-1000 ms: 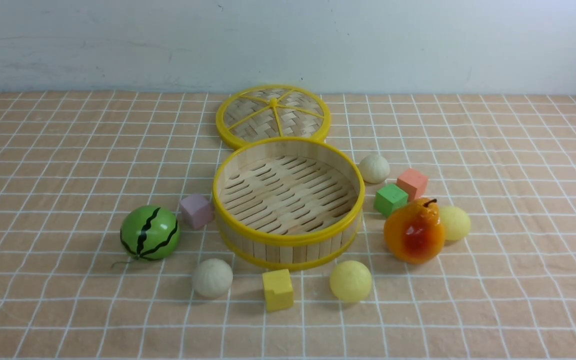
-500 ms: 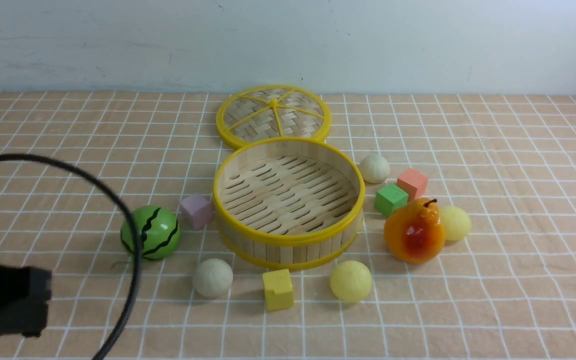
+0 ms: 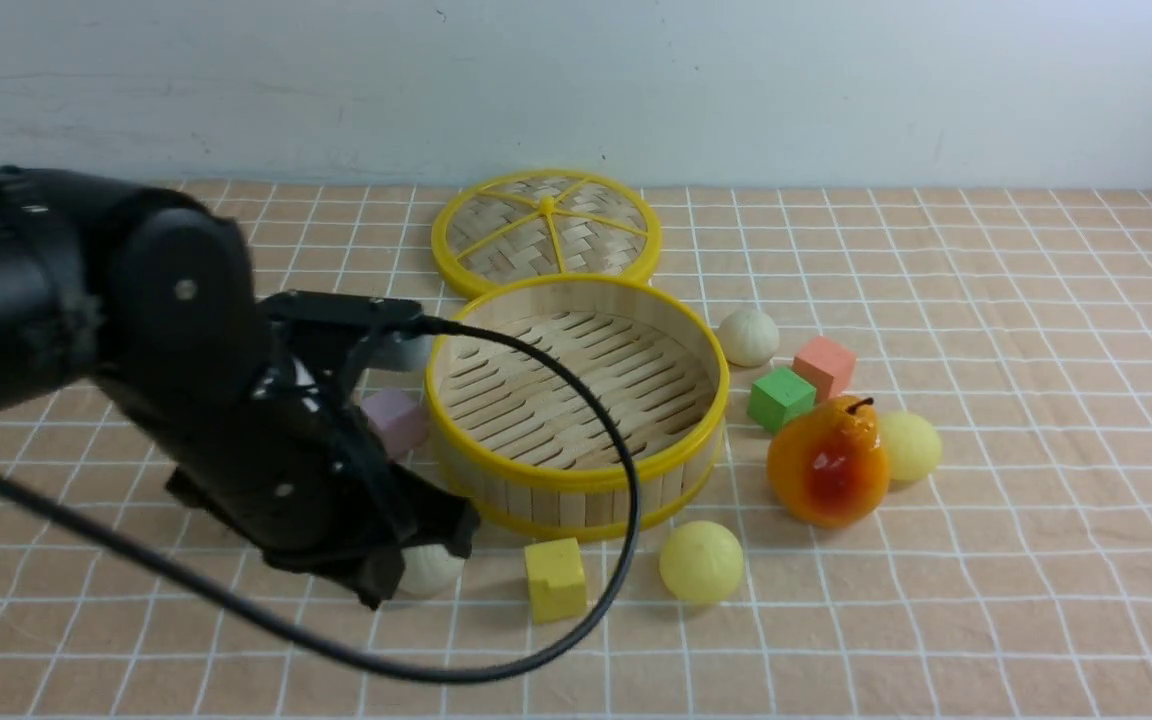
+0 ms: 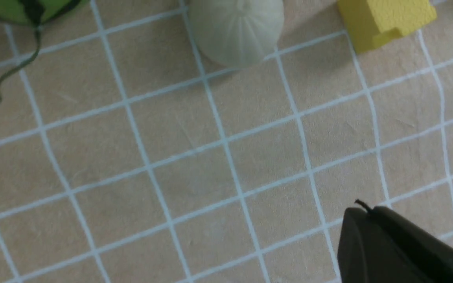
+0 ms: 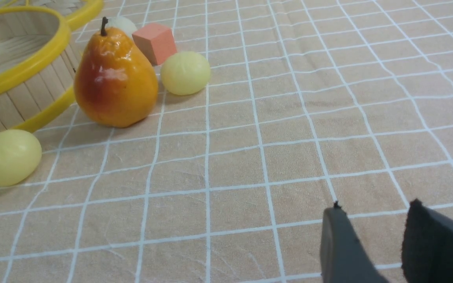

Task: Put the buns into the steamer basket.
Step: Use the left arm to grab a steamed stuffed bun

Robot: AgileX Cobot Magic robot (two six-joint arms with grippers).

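The steamer basket [image 3: 576, 478] stands empty mid-table. Two off-white buns lie on the cloth: one [image 3: 747, 336] right of the basket, one [image 3: 436, 572] at its front left, half hidden by my left arm. Two pale yellow buns [image 3: 701, 561] lie in front of the basket and behind the pear [image 3: 910, 446]. My left gripper [image 3: 376, 590] is shut and empty, well above the cloth beside the near off-white bun [image 4: 236, 31], short of touching it; its closed tips [image 4: 362, 214] show in the wrist view. My right gripper [image 5: 374, 220] is open and empty above bare cloth, out of the front view.
The woven lid [image 3: 546, 230] lies behind the basket. An orange pear [image 3: 828, 462], green block [image 3: 781, 398] and salmon block [image 3: 824, 366] sit right of it. A yellow block [image 3: 555, 578] and pink block [image 3: 394, 420] sit near it. The watermelon [image 4: 22, 8] is hidden behind my left arm in front.
My left arm has swung in from the left edge and come down over the watermelon, bringing its gripper beside the near off-white bun. None of the objects has moved.
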